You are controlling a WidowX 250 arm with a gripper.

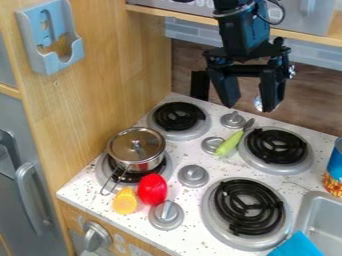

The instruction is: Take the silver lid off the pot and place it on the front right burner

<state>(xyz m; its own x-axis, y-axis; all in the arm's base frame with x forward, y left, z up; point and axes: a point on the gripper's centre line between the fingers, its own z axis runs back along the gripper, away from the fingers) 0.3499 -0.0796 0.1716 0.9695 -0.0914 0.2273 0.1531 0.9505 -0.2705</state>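
My gripper (248,104) hangs open above the back of the stove top, its two fingers spread with nothing seen between them. Below it, a green-handled utensil (231,142) lies slanted between the back burners, by the grey knobs. A silver pot (137,150) with a lid stands on the front left burner, well below and left of the gripper. In front of the pot, a red oval object (152,189) sits beside a smaller yellow-orange one (125,201).
A wooden panel (100,100) rises along the left. The sink (322,215) is at the lower right, with a blue object (297,246) at its edge and a blue can (335,167) behind it. A shelf edge (307,37) runs behind the arm.
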